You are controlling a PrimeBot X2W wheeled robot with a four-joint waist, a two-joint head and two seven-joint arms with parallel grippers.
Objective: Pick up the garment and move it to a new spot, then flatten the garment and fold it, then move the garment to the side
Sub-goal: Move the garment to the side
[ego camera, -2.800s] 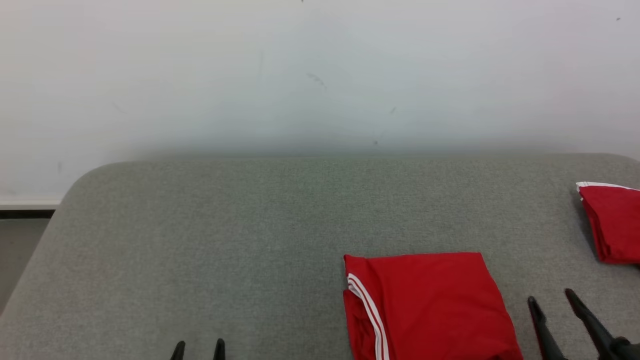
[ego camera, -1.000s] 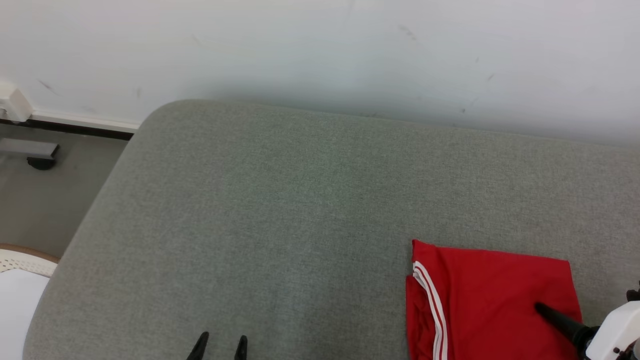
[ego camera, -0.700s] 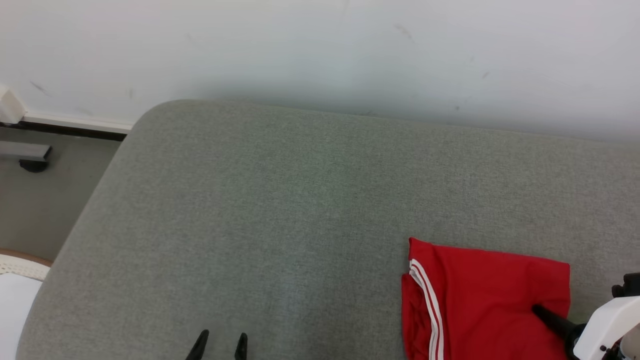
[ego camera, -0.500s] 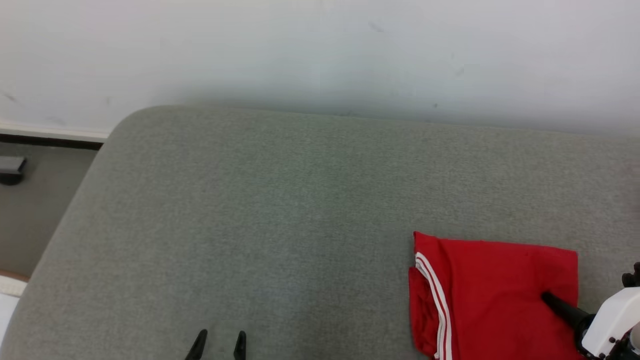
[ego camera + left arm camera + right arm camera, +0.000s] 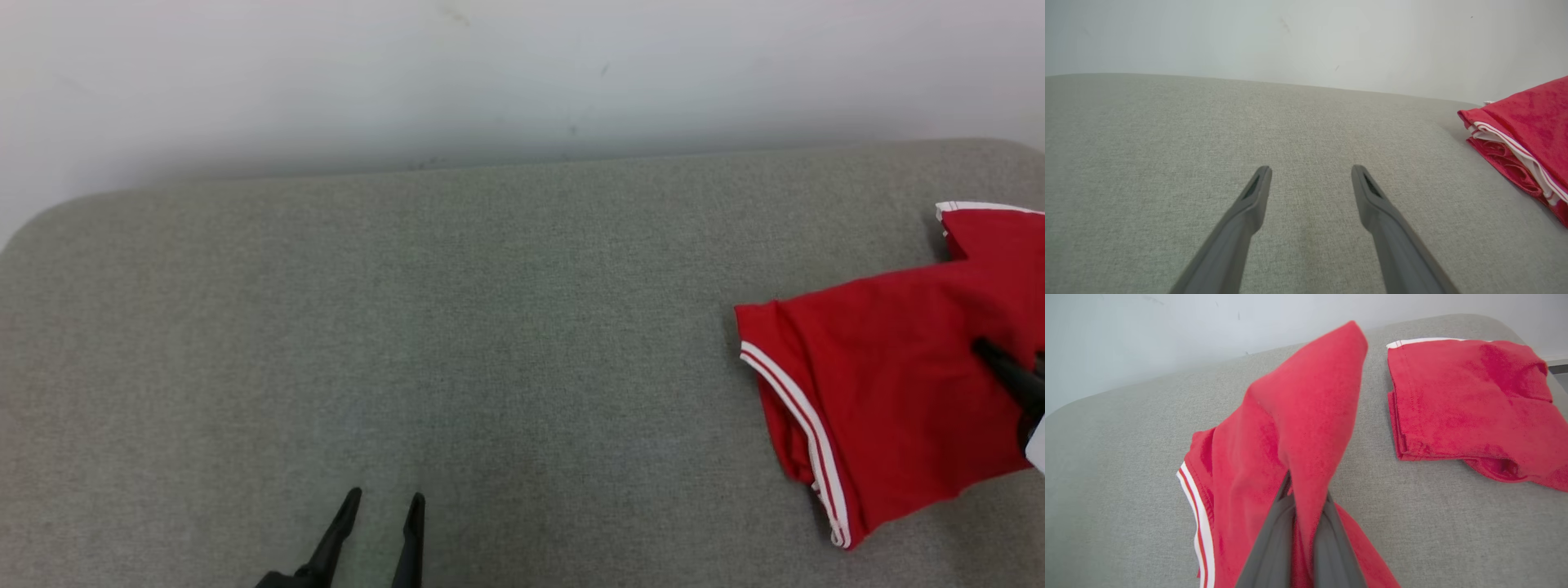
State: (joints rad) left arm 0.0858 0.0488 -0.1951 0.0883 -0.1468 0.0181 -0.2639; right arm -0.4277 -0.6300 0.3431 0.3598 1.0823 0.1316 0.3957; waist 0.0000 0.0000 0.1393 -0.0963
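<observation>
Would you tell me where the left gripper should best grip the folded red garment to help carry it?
Probably the white-striped edge of the folded red garment, approached from the robot's left, low over the cushion: the layers stack there, facing the open left gripper, opposite where the right gripper holds it.

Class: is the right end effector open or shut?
Shut: the right end effector pinches a lifted fold of the red garment.

My left gripper (image 5: pixel 1311 168) has smooth matt dark fingers (image 5: pixel 1241 220); the red white-trimmed garment (image 5: pixel 1310 416) is soft cloth, the grey surface (image 5: pixel 408 327) coarsely woven.
</observation>
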